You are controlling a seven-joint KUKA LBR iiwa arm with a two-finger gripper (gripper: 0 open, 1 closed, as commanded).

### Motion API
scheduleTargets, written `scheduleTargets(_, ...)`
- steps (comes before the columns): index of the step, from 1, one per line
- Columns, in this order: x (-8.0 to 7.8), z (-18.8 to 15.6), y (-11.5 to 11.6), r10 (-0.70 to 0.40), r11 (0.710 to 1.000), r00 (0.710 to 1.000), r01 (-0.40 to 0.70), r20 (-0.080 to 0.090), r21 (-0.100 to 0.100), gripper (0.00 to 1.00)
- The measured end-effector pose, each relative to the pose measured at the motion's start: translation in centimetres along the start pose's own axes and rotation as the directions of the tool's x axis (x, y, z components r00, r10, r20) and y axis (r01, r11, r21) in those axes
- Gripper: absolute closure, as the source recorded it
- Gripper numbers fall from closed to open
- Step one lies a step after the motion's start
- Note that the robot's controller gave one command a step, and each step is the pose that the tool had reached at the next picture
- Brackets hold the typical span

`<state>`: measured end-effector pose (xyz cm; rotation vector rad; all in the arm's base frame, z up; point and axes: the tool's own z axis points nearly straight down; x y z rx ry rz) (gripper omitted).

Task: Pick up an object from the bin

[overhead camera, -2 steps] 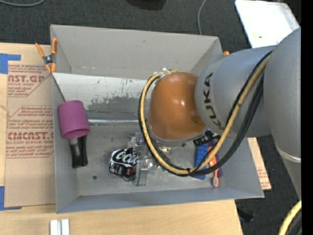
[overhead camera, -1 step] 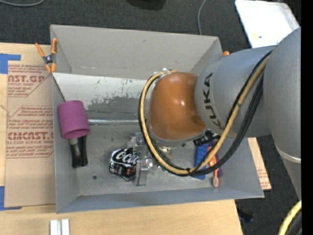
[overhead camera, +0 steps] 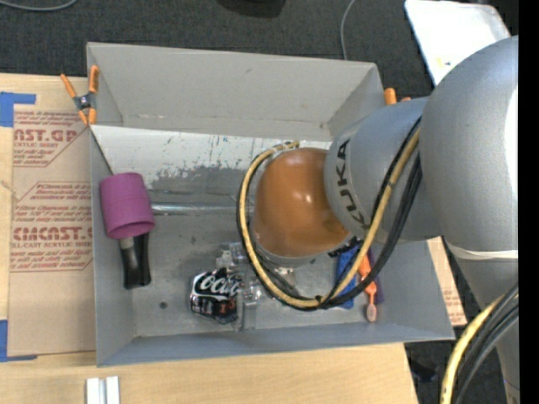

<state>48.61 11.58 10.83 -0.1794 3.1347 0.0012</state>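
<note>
A crushed black drinks can with white lettering (overhead camera: 212, 294) lies near the bin's front wall, about mid-width. My gripper (overhead camera: 239, 278) is low in the bin, right beside the can's right end, its metal parts touching or almost touching the can. Most of the gripper is hidden under the orange dome on the wrist. Whether the can sits between the jaws cannot be seen.
A magenta cylinder (overhead camera: 126, 204) on a black handle (overhead camera: 136, 261) lies at the bin's left side. A blue thing (overhead camera: 345, 267) and a thin orange stick with an orange-pink tip (overhead camera: 369, 298) lie at the front right, partly under the arm and its cables.
</note>
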Motion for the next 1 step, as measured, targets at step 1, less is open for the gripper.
scheduleTargets(1,-0.39,-6.27,0.65,0.032,0.999,0.999,-0.032,-0.004,-0.001,1.0)
